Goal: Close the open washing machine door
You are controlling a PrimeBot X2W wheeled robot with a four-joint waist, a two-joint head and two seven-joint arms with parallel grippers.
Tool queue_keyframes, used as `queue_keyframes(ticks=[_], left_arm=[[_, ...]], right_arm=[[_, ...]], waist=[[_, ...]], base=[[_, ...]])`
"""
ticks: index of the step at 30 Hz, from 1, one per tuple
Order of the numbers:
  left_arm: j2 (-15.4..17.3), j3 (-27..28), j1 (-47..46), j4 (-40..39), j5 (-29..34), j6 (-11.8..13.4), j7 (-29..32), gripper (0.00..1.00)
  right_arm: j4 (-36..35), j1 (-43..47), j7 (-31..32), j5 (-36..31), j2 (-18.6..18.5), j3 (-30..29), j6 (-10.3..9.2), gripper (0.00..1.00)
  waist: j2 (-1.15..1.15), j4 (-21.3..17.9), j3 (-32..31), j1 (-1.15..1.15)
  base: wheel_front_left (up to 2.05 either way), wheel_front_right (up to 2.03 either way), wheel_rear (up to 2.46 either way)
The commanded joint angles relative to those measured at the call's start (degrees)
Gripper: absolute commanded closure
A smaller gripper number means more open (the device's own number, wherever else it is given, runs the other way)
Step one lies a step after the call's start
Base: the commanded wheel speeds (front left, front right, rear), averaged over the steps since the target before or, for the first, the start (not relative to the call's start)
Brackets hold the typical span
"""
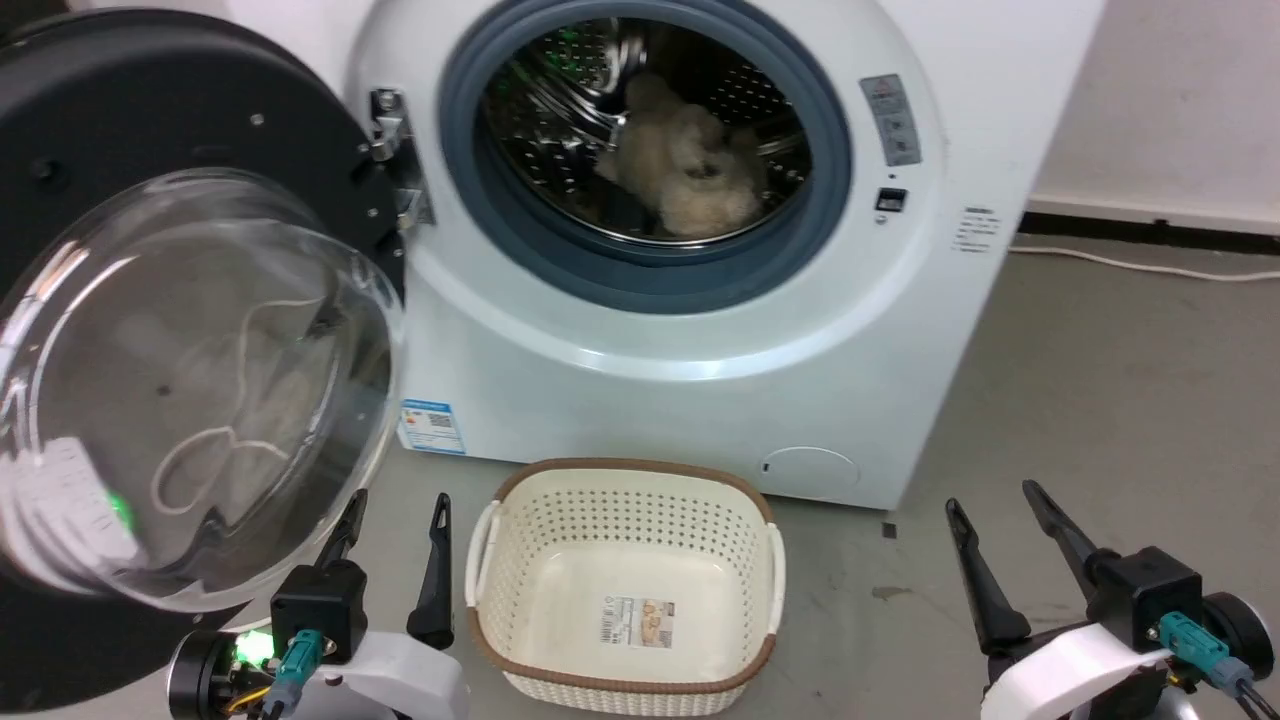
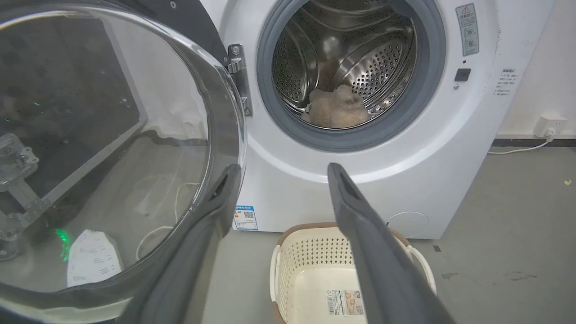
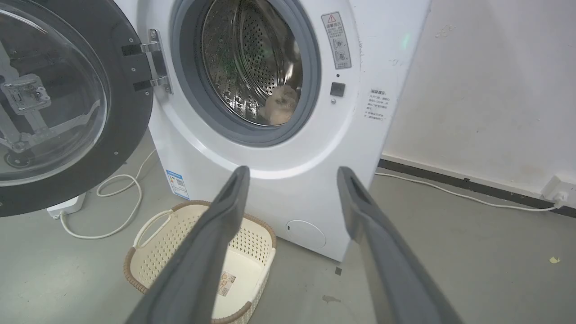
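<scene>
The washing machine door stood swung wide open at the left of the washing machine. It hung from a metal hinge at the left edge of the opening. Its black frame faced forward, with the clear glass bowl bulging toward the near side. The machine itself was white and stood on the grey floor against a pale wall. Its steel drum was ringed by a grey gasket, and a fluffy cream item lay inside. A blue label sat low on the left of the front panel and a small round flap low on the right.

Just in front of the machine was a cream perforated basket with a brown rim. It had nothing in it but a sticker on its bottom.

The left gripper was at the near left, beside the basket. Its fingers were spread and held nothing. The left one reached up close to the lower right rim of the glass bowl, though whether it touched could not be told. The right gripper was at the near right, well apart from the door, with fingers likewise spread and empty.

In the right wrist view a white cable looped on the floor beneath the open door, running to a white power strip.
</scene>
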Motion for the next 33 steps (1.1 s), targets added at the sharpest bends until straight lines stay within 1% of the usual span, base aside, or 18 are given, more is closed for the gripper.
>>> queue_keyframes(ticks=[1, 5, 7, 8, 17, 33], left_arm=[[0.4, -0.2, 0.2, -0.3, 0.1, 0.2, -0.5, 0.00], [0.8, -0.3, 0.5, -0.6, 0.1, 0.3, -1.0, 0.00], [0.9, -0.1, 0.8, -1.0, 0.1, 0.6, -1.2, 0.00], [1.0, 0.1, 1.3, -1.7, -0.1, 1.1, -1.6, 0.00], [1.0, 0.4, 3.1, -4.0, 0.0, 2.8, -2.7, 0.00], [1.5, -0.8, 4.6, -6.1, 0.2, 4.9, -4.6, 0.00]], right_arm=[[0.1, 1.1, -0.5, 0.6, -0.2, 0.1, 0.01, 0.00], [0.3, 1.2, -0.9, 0.8, -0.2, 0.8, 0.01, 0.00], [0.4, 0.9, -1.2, 0.8, -0.4, 1.6, 0.01, 0.00], [0.8, 0.1, -1.5, 1.2, -0.8, 3.0, 0.01, 0.00], [2.5, -2.5, -2.6, 2.8, -2.4, 7.5, 0.02, 0.00], [3.4, -3.2, -4.5, 5.4, -4.4, 11.1, 0.02, 0.00]], waist=[[0.00, 0.8, -0.2, 0.00], [0.00, 2.8, -0.4, 0.00], [0.00, 3.4, -0.2, 0.00], [0.00, 4.4, 0.1, 0.00], [0.00, 6.9, 0.7, 0.00], [0.00, 10.7, 0.7, 0.00]], base=[[0.00, 0.00, 0.00], [0.00, 0.00, 0.00], [0.00, 0.00, 0.00], [0.00, 0.00, 0.00], [-0.11, -0.11, -0.11], [-0.12, -0.12, -0.12]])
